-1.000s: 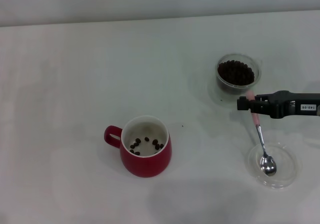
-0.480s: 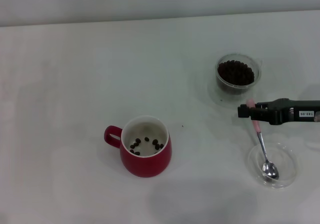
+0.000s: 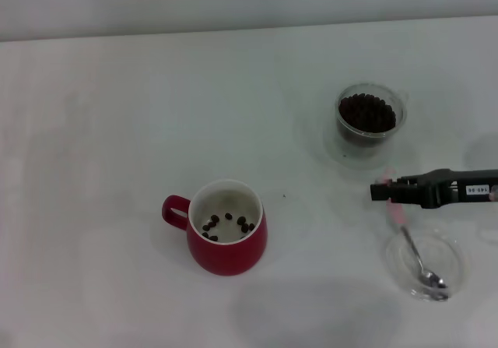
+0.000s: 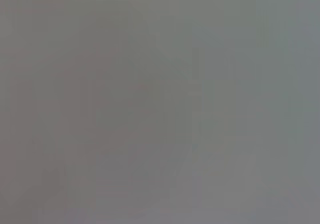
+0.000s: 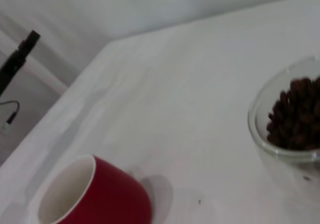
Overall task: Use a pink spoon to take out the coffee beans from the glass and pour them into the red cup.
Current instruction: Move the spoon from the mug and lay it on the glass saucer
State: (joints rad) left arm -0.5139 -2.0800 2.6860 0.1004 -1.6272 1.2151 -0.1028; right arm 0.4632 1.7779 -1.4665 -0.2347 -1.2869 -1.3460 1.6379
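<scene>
The red cup stands left of centre, handle to the left, with a few coffee beans on its cream bottom. Farther back on the right, the glass holds a dark heap of beans. My right gripper reaches in from the right edge, nearer than the glass, shut on the pink handle of the pink spoon. The spoon slants down and its metal bowl lies in a clear dish. The right wrist view shows the red cup and the glass of beans. The left gripper shows at the left edge of that view.
The white table spreads wide to the left and behind the cup, its far edge meeting a pale wall. The clear dish sits close to the near right corner. The left wrist view is plain grey.
My right gripper has moved toward the table's near edge, away from the glass, taking the spoon along. The spoon's bowl has slid to the dish's near right side.
</scene>
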